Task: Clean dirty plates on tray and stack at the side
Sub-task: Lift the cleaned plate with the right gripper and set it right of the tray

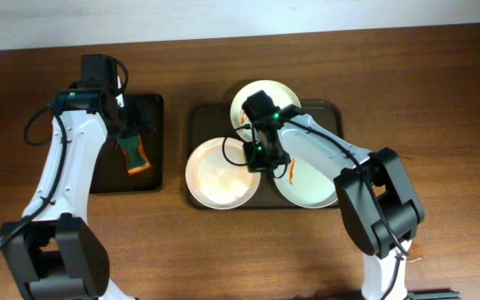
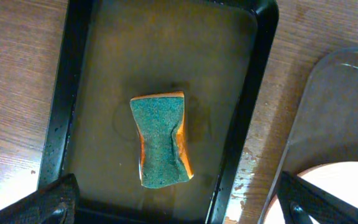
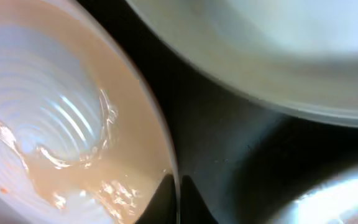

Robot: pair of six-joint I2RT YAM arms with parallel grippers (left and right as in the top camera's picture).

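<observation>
- Table (image 1: 440, 83): brown wood, carrying everything we list below. We find no plate set down on it beside either tray, so no stack is begun.
- Tray (image 1: 198, 117): large, dark brown, at the middle of the table. All three plates lie in it, close together.
- Black tray (image 1: 107, 179): smaller, to the left of the brown one and apart from it. It holds only the sponge.
- Left plate (image 1: 215, 175): at the near-left of the tray. The right wrist view shows a wet, peach-tinted film on it with a few orange specks, so we judge it not yet clean.
- Right plate (image 1: 311, 187): at the near-right of the tray, clearly dirty.
- Far plate (image 1: 252, 96): at the tray's far edge, partly hidden under the right arm. We can see it is dirty.
- Right gripper (image 1: 257, 158): between the plates, fingertips (image 3: 160, 196) clenched on the right-hand rim of the left plate.
- Left gripper (image 1: 132, 133): poised above the black tray, fingers (image 2: 45, 202) spread wide and grasping nothing.
- Sponge (image 1: 137, 156): green face over orange, lying loose on the black tray floor.
- Smear (image 1: 292, 171): an orange-red streak on the left side of the right plate.
- Progress, as we judge it: early. Wiping and stacking remain for every plate.
</observation>
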